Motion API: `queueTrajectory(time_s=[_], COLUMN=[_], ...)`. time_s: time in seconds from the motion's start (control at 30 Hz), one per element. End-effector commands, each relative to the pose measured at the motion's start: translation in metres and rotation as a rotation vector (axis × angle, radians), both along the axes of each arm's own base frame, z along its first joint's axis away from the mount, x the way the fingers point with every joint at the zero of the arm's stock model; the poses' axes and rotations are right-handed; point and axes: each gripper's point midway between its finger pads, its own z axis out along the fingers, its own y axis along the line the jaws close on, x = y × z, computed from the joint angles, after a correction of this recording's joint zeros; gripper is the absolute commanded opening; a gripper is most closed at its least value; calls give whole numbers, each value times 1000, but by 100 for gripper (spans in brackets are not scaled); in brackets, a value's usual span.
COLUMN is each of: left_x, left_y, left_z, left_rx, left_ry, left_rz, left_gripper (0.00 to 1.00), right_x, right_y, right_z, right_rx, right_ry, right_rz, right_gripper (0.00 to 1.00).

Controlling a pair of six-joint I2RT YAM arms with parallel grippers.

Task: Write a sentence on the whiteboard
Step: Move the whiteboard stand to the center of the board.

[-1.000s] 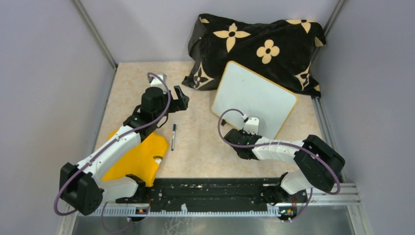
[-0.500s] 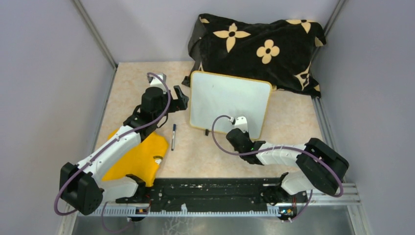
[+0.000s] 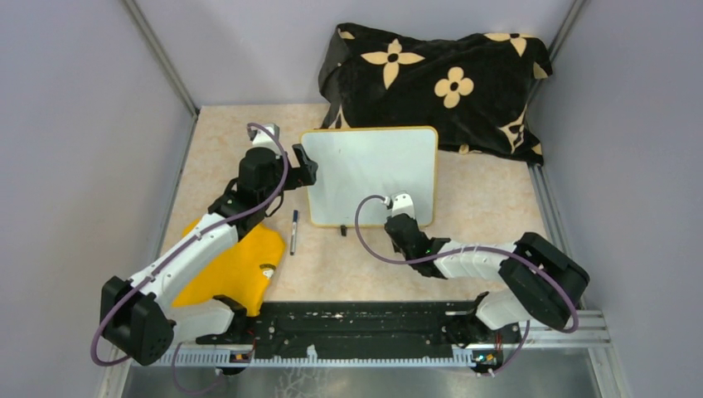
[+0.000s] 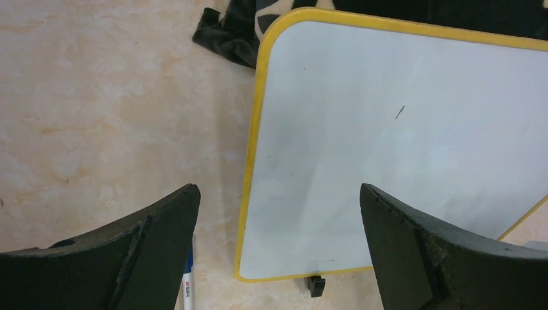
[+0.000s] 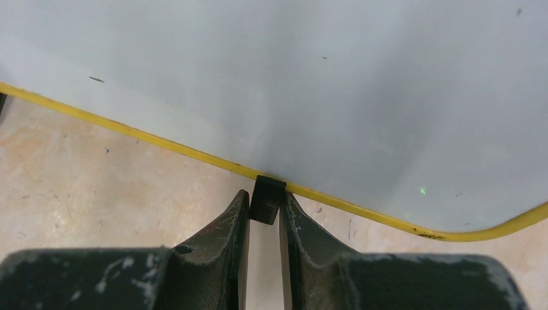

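The whiteboard (image 3: 370, 172) lies flat on the table with its yellow rim all round, its face blank but for a tiny dark mark (image 4: 400, 112). My right gripper (image 3: 399, 219) is at its near edge, shut on a small black foot (image 5: 267, 201) of the board (image 5: 291, 77). The other foot (image 3: 342, 230) sticks out further left. My left gripper (image 3: 303, 164) hovers open over the board's left edge (image 4: 249, 168), holding nothing. A marker pen (image 3: 293, 231) lies on the table by the board's near left corner, and its tip end (image 4: 187, 290) shows beside my left finger.
A black flowered cloth (image 3: 439, 75) is heaped against the back wall, just behind the board. A yellow cloth (image 3: 236, 265) lies under my left arm at the near left. Grey walls close in both sides.
The right gripper has dragged the whiteboard left by its foot and swung it round until its edges run square with the table. The left arm has stayed still.
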Motion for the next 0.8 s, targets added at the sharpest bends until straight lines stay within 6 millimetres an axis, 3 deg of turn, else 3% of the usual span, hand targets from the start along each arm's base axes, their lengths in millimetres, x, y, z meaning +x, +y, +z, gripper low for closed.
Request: queueTrajectory(time_s=[0.0, 0.4, 0.6, 0.77], left_x=[0, 0, 0, 0], left_y=[6, 1, 1, 1], left_z=[14, 11, 12, 11], left_rx=[-6, -10, -11, -10], left_ry=[-40, -28, -30, -28], left_rz=[29, 5, 6, 5], left_gripper=[99, 99, 99, 99], right_x=[32, 48, 41, 31], right_y=[13, 4, 3, -1], right_z=[30, 18, 21, 21], right_rx=[99, 109, 142, 156], right_ry=[-113, -76, -61, -28], right_rz=[-32, -77, -81, -87], right_gripper=[0, 0, 33, 50])
